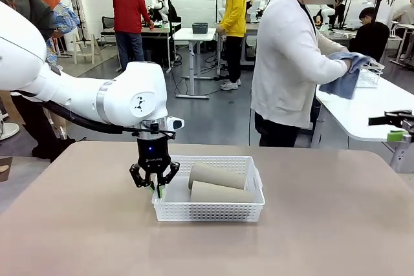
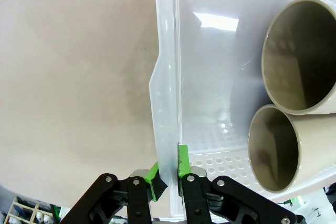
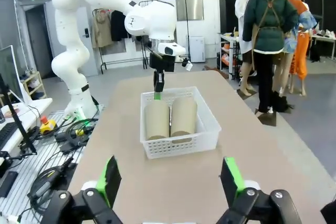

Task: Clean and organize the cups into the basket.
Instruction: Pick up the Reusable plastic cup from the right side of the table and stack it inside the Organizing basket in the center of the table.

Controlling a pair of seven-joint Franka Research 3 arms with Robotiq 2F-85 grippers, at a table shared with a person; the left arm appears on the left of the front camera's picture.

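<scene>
Basket [image 1: 208,212], white perforated plastic, 2 tan matte cups [image 1: 217,175] lying inside

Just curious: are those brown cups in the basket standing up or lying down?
Lying down: both tan cups rest on their sides in the basket.

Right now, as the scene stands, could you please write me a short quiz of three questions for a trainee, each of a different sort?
1. True or false: the left gripper is shut on an end wall of the white plastic basket.
2. How many tan cups lie on their sides inside the basket? A) one B) two C) three
3. Fill in the missing word: the right gripper, away from the basket, is ____ (open or shut).

Key: 1 true; 2 B; 3 open.
</scene>
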